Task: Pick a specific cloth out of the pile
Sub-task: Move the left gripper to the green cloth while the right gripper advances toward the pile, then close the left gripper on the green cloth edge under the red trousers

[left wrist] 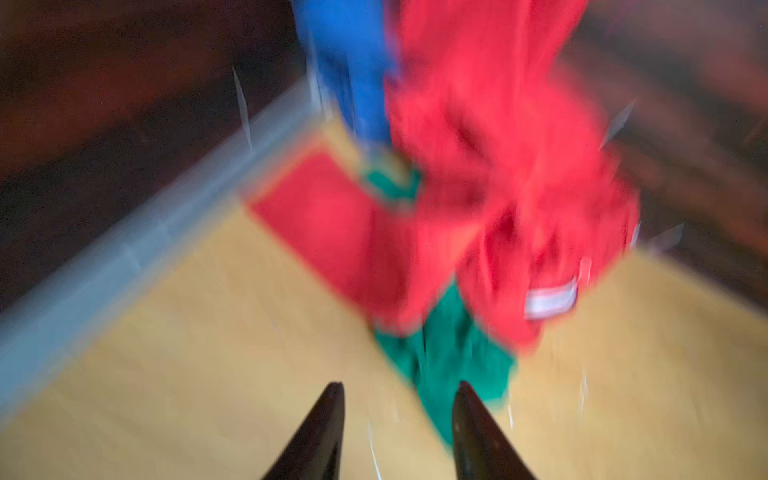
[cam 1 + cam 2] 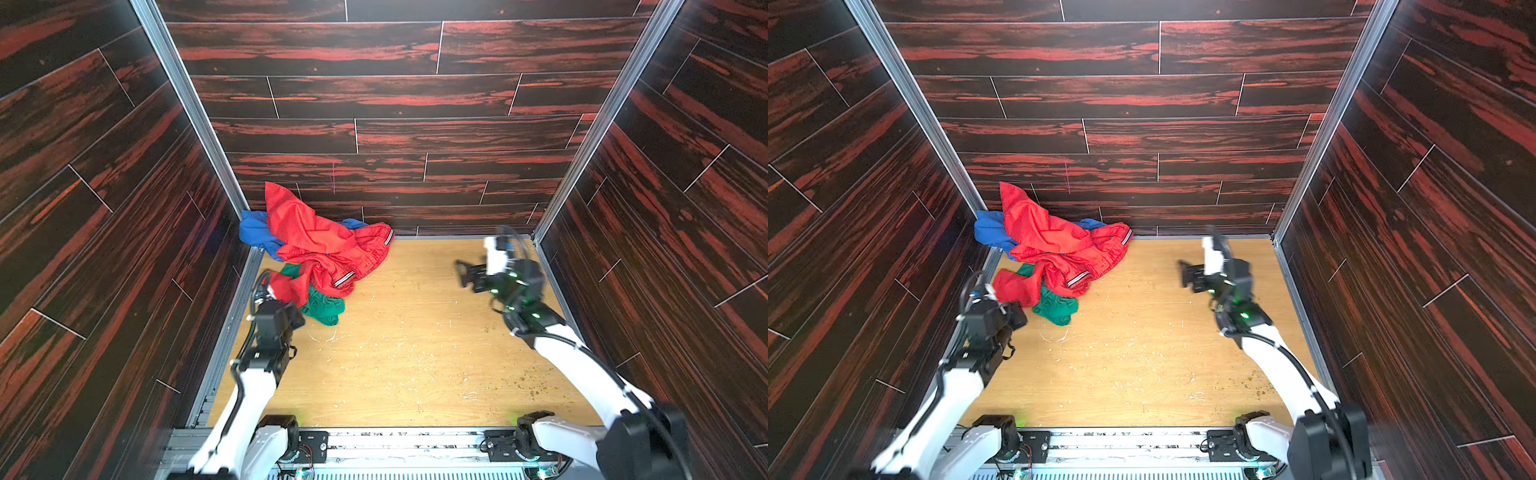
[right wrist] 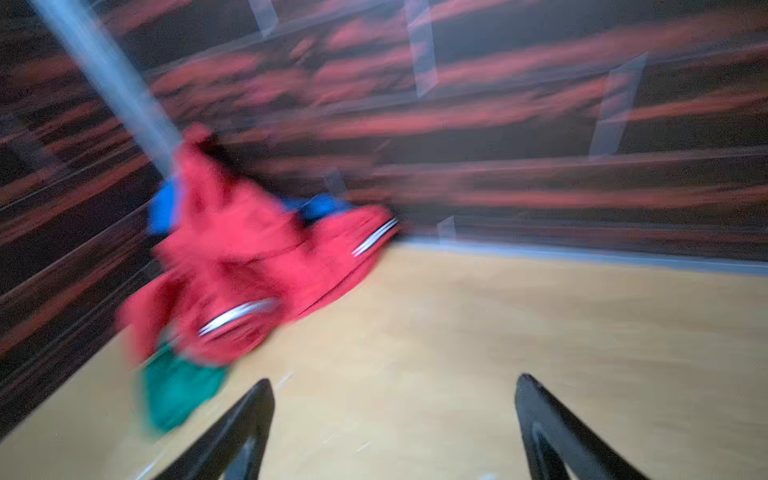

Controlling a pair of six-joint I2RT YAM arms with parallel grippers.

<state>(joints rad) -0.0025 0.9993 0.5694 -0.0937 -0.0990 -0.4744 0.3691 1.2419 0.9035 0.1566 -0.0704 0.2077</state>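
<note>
1. the left end effector [image 1: 400,384] shows two dark fingers parted, with bare desk [image 1: 208,374] between them and nothing held. that wrist view is smeared, so the gap's width is only roughly readable.
2. just ahead of those fingers lies the cloth [image 2: 326,307], solid green, left of centre in both top views. its lower lobe is spread free on the desk at the bottom edge of the pile [image 2: 332,257]. its upper part is tucked under the red garment [image 2: 307,232].
3. it will likely handle as a light, limp thing: it will bunch and drape rather than hold shape, and a hard pinch won't harm it. the best hold looks like a fold of the exposed lobe, taken low to the desk and clear of the red sleeve overlapping it. a pull toward the lower centre of the frame should slide it out, though the red fabric may drag along.
4. the blue cloth [image 2: 255,232] sits at the pile's upper left, against the wall corner, apart from the green lobe.
5. the left arm rises from the lower left of the frame along the side rail, its wrist angled forward over the pile's lower left edge.
6. the right end effector [image 3: 395,378] is spread wide and empty. it hangs at the right of the frame, well apart from the pile and pointing toward it, with its arm reaching up from the lower right.
</note>
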